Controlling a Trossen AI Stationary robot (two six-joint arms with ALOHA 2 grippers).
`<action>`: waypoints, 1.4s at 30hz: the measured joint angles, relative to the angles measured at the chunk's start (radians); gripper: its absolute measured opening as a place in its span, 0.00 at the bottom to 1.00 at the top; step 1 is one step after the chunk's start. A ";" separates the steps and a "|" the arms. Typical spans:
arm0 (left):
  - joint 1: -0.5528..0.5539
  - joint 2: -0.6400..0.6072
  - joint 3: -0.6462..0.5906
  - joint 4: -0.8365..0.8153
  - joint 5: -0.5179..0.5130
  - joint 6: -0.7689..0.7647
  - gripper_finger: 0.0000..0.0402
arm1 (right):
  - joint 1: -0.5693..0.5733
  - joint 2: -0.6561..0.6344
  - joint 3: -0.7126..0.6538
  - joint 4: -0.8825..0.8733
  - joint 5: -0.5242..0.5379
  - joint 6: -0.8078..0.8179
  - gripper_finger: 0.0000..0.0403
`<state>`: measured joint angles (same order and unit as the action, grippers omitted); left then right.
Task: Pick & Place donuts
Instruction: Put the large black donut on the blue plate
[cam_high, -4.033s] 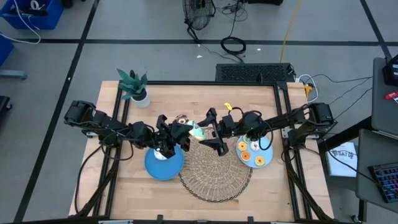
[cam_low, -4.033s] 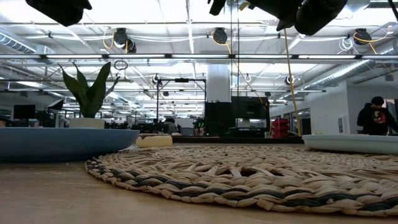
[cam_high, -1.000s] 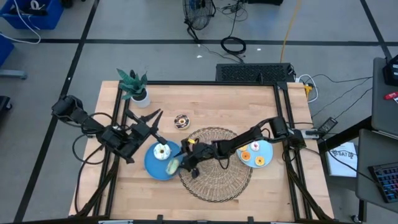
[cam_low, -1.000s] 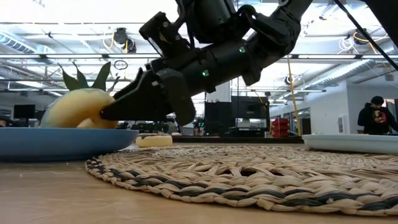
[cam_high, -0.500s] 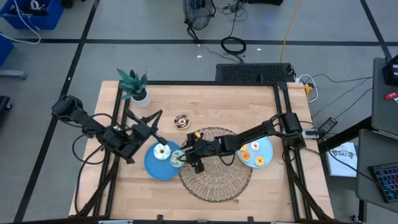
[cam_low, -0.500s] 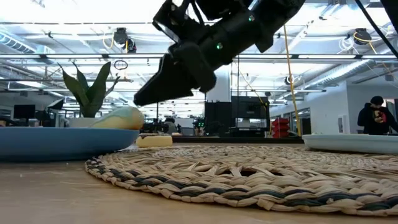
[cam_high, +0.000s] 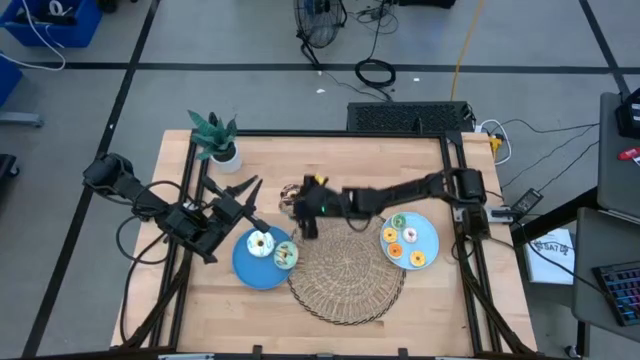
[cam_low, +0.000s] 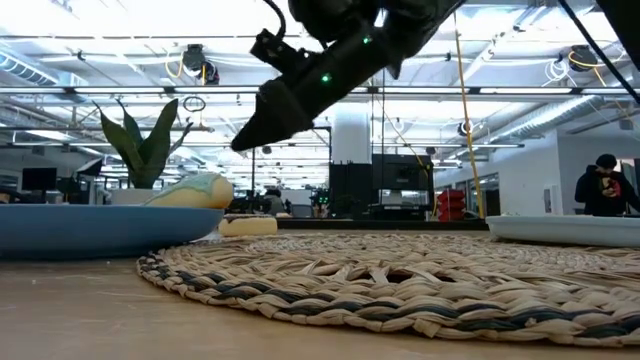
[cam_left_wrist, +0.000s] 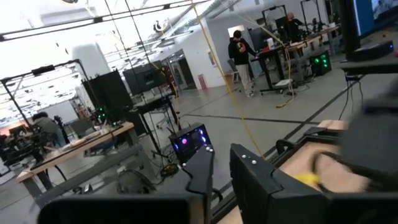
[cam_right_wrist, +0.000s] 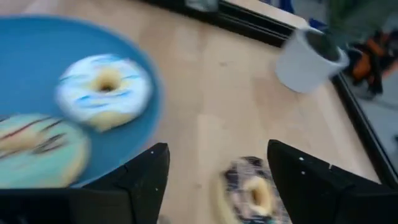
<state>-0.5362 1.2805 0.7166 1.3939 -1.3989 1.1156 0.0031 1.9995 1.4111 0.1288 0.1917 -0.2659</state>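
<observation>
The right end effector (cam_high: 297, 207), fingers spread and empty, hovers over the chocolate donut (cam_right_wrist: 249, 192) on the counter (cam_high: 400, 160) at upper centre, probably reaching to grasp. Next: descend, close. Two donuts lie on the left blue plate (cam_high: 245, 268).

The left end effector (cam_high: 245, 190) waits at the left, nearly closed.

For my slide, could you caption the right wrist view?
Open right gripper above the chocolate donut, near the blue plate.
</observation>
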 joint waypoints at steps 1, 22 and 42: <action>0.000 0.000 0.000 -0.001 -0.001 -0.001 0.16 | -0.024 -0.002 0.003 0.000 -0.015 0.023 0.66; 0.065 0.000 0.000 -0.014 -0.013 -0.079 0.16 | -0.106 0.068 -0.136 0.141 0.031 0.170 0.81; 0.080 0.000 0.000 -0.059 -0.016 -0.074 0.16 | -0.156 0.159 -0.131 0.291 -0.091 0.199 0.81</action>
<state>-0.4561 1.2806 0.7166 1.3348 -1.4149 1.0412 -0.1524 2.1586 1.2797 0.4202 0.1005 -0.0669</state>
